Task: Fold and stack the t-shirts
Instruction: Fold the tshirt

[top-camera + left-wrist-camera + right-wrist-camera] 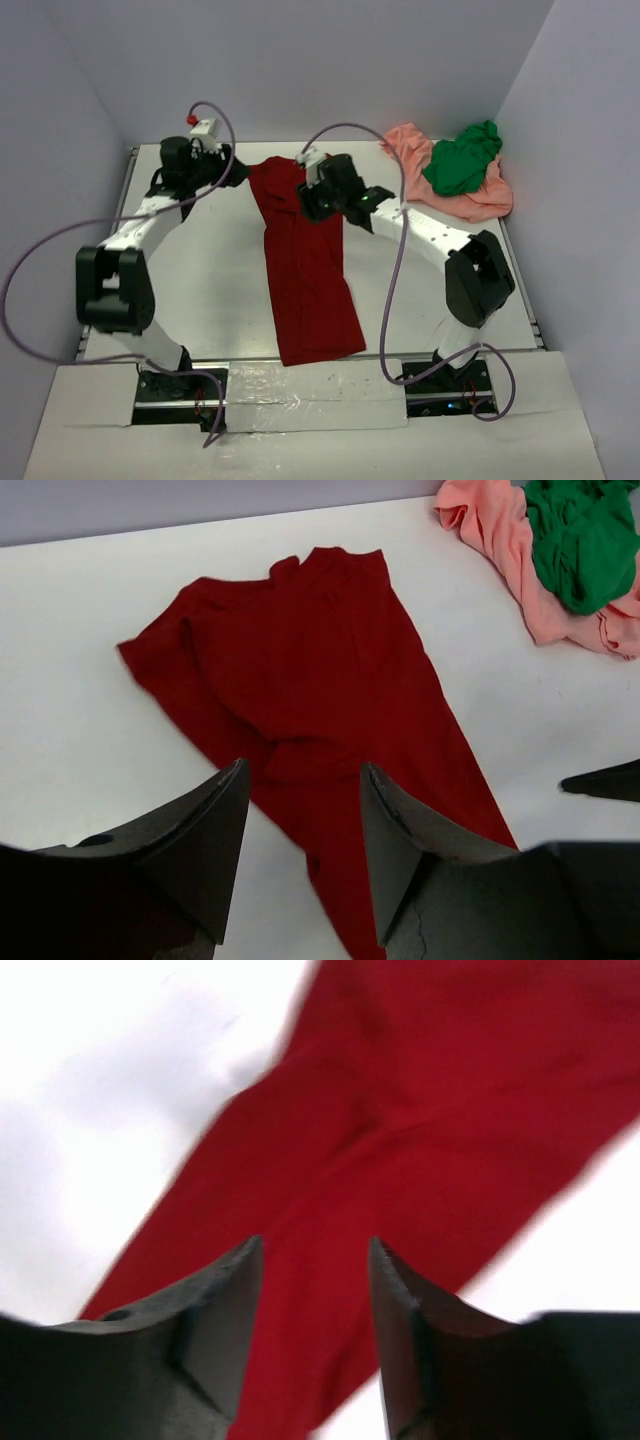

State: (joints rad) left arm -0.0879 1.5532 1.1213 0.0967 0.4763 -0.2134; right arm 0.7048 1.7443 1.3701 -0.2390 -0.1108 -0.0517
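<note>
The dark red t-shirt (305,270) lies on the white table (200,290) as a long narrow strip, running from the far middle to the near edge. My left gripper (230,170) hovers by its far left end, open and holding nothing. In the left wrist view the red t-shirt (310,670) spreads ahead of that open gripper (304,770). My right gripper (308,205) hangs over the strip's upper part. In the right wrist view it (315,1245) is open above the red cloth (420,1110) with nothing held. The green t-shirt (462,160) lies crumpled on the salmon-pink t-shirt (475,203) at the far right.
Grey walls close in the table on the left, back and right. Purple cables loop from both arms. The pink t-shirt (490,540) and the green one (585,540) show at the top right of the left wrist view, with a tip of the right gripper's finger (605,780) at the right edge.
</note>
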